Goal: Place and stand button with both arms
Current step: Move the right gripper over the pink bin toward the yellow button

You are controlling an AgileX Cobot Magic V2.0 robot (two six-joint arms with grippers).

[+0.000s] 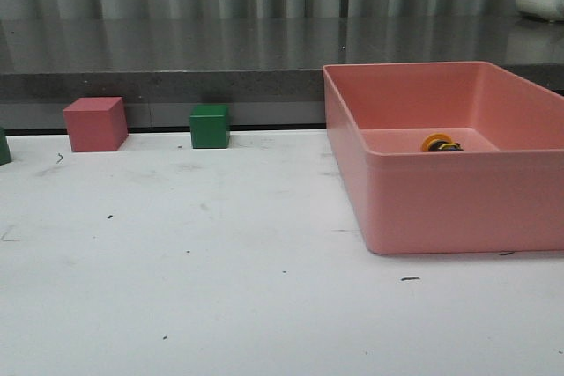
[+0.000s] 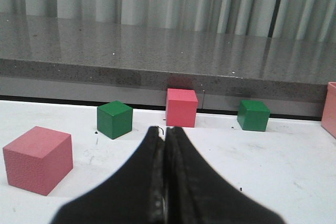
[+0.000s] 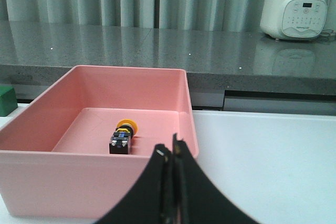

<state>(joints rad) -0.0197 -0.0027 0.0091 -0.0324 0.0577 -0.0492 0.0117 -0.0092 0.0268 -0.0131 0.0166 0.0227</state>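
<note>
1. Pink plastic bin sits on the right side of the white tabletop in the front view, reaching toward the far edge. The button lies on the bin's floor near its middle, with only the yellow cap and a bit of dark body showing above the near wall. A pink cube and a green cube stand along the far edge, apart from each other, and another green shape is cut off at the left edge. Neither arm shows in this view.

2. The left wrist view shows the left gripper with its black fingers pressed together, holding nothing, above bare tabletop. Ahead of it stand a pink cube at the far edge, a green cube beside that, a nearer green cube and a nearer pink cube. A grey counter rises behind the far edge.

3. The right wrist view shows the right gripper with its fingers also closed together and empty, just outside the bin's near wall. Inside the bin, the button lies on its side on the floor, the yellow cap pointing to the far wall and the block base toward the camera. A white appliance stands on the counter behind.
</note>
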